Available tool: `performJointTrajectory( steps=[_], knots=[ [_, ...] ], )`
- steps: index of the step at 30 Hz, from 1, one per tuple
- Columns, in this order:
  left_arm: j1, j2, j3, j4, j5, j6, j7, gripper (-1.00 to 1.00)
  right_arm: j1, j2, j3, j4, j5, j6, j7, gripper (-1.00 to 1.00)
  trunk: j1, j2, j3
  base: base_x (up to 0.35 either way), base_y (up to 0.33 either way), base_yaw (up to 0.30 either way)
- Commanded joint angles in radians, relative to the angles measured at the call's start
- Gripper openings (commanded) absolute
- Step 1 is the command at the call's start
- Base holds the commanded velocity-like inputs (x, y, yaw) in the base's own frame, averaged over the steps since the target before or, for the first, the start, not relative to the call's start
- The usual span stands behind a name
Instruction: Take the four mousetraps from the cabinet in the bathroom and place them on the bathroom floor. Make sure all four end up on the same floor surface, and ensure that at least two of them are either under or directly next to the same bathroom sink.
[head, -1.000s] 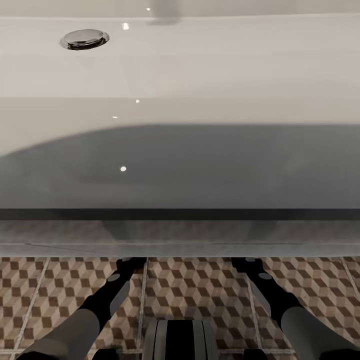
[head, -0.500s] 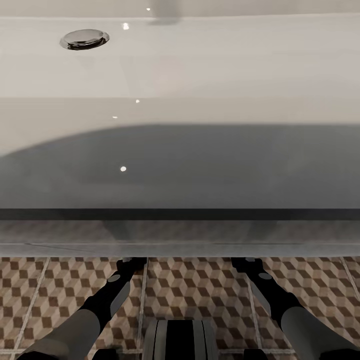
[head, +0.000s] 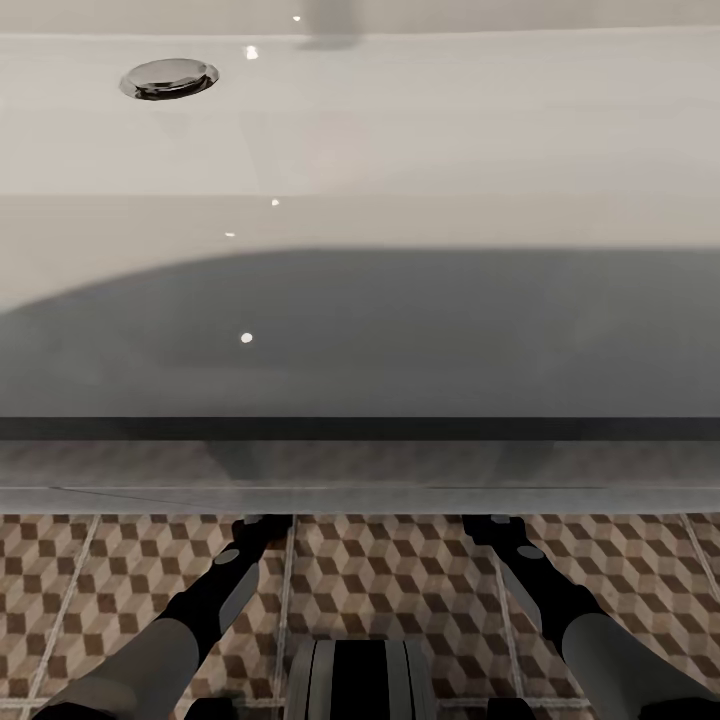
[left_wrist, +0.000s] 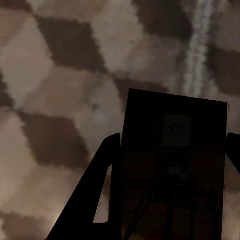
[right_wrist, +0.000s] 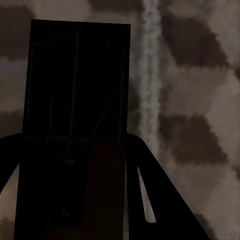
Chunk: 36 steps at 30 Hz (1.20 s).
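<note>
A wide white bathroom sink (head: 420, 130) spans the head view, its shaded front panel (head: 400, 340) hanging over the cube-patterned bathroom floor (head: 400, 575). Both arms reach low toward the sink's underside. My left gripper (head: 262, 526) is shut on a mousetrap (left_wrist: 175, 165), a dark flat board with a wire spring, held just above the tiles (left_wrist: 50, 75). My right gripper (head: 490, 526) is shut on another mousetrap (right_wrist: 77, 90), also close over the floor (right_wrist: 200, 100) beside a grout line. The cabinet is out of view.
A chrome drain (head: 168, 78) sits in the basin at the far left. The sink's lower edge (head: 360, 428) overhangs both gripper tips. My base (head: 360, 680) is at the bottom centre, between the arms.
</note>
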Motion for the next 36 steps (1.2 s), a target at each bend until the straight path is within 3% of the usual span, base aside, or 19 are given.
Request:
performJointTrajectory(
  steps=[1, 36],
  knots=[
    [0.000, 0.002, -0.009, 0.000, 0.007, -0.005, 0.011, -1.00, -0.001, -0.001, 0.008, 0.001, -0.014, -0.004, -0.003, -1.00, 0.000, 0.000, 0.000, 0.000, 0.000, 0.000],
    [0.000, 0.002, -0.009, -0.006, 0.005, -0.060, 0.014, -1.00, 0.000, -0.001, 0.008, 0.001, -0.017, -0.004, -0.003, -1.00, 0.000, 0.000, 0.000, 0.000, 0.000, 0.000]
  ],
)
